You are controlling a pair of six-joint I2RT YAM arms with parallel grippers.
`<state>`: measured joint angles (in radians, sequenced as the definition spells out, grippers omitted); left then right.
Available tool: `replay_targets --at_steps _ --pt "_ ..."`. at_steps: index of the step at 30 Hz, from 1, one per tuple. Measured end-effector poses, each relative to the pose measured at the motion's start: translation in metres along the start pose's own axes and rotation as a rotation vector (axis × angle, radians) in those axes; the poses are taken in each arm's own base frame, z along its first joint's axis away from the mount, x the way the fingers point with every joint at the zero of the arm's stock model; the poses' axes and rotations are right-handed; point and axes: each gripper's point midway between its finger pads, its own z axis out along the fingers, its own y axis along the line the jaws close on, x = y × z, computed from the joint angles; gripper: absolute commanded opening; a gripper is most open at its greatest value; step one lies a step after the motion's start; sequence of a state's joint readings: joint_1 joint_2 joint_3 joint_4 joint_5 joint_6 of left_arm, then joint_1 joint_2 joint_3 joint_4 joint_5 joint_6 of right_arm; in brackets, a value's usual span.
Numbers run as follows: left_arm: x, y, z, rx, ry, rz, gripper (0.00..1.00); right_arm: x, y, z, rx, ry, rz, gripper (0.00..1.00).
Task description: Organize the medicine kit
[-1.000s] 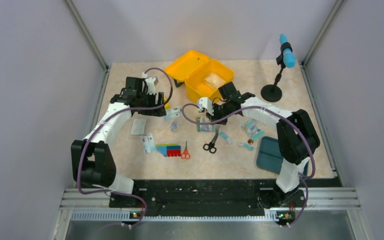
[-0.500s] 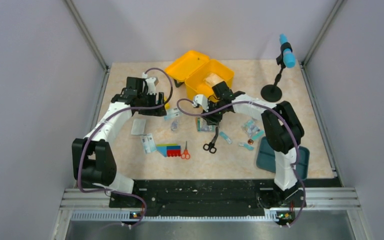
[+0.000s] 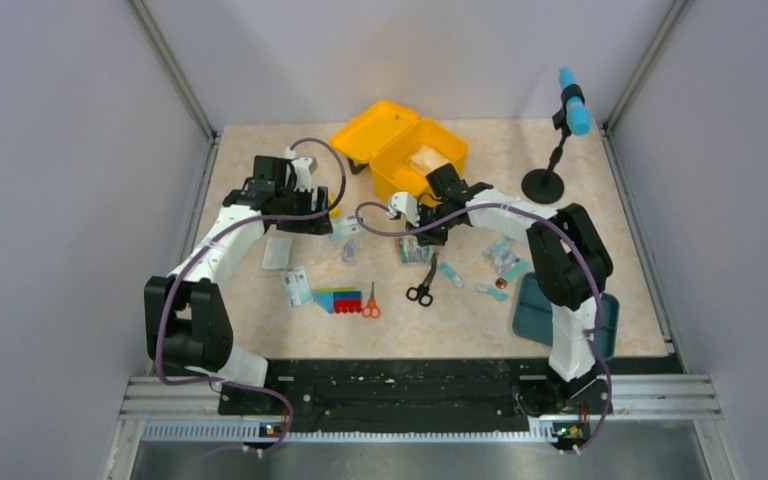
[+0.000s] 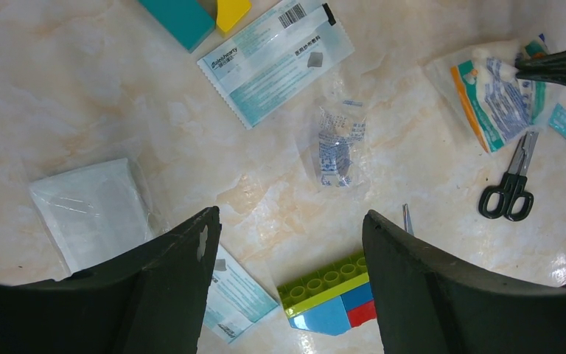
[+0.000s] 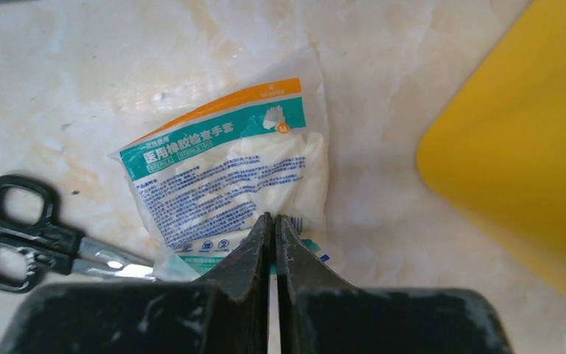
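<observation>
Beige marbled table (image 3: 460, 325) carries everything here. At the far left lies a flat white pouch (image 4: 92, 210), with a printed packet (image 3: 297, 287) near it on the side of the arms' bases. Next come a toy block (image 4: 324, 295) of green, blue and red and, just beside it, a pair of red scissors (image 3: 370, 302).

The left gripper (image 4: 289, 217) hangs above this part of the table, its jaws wide apart and nothing between them. Past its fingers lie a teal-and-white packet (image 4: 276, 59) and a small clear bag (image 4: 337, 144), a little apart from each other.

The medicine kit (image 3: 365, 135), a yellow box, stands at the far middle of the table. Its lid is thrown open to the left and something pale lies in its base.

Just in front of it, the right gripper (image 5: 271, 221) has its jaws pressed together. The tips meet at the edge of a glove packet (image 5: 221, 177) that lies flat on the table. Whether any of its plastic is pinched, I cannot tell.

Black scissors (image 5: 37, 232) lie beside that packet, their blades reaching its edge. Further right are a few small packets (image 3: 502, 258), then a dark teal tray (image 3: 535, 310) partly under the right arm. A black stand with a blue top (image 3: 565, 120) is in the far right corner.
</observation>
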<state>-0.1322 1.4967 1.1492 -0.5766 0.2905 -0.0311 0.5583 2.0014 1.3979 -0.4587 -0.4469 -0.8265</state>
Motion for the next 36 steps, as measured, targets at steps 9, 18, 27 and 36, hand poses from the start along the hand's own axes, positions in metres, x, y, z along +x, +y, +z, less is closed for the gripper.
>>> replay_targets --at_steps 9,18,27,36 --pt "0.0 0.0 0.0 0.0 0.001 -0.001 0.75 -0.057 0.006 -0.086 0.045 -0.173 0.019 0.0" --pt "0.001 0.002 0.009 0.004 0.022 -0.009 0.75 -0.113 -0.091 -0.178 0.444 -0.397 0.231 0.0" --pt "-0.008 0.001 0.008 0.005 0.009 -0.006 0.75 -0.096 -0.199 -0.155 0.76 -0.36 0.492 0.0" --pt "-0.011 0.002 0.001 -0.012 -0.007 0.01 0.75 -0.026 -0.221 -0.077 0.787 -0.147 0.596 0.0"
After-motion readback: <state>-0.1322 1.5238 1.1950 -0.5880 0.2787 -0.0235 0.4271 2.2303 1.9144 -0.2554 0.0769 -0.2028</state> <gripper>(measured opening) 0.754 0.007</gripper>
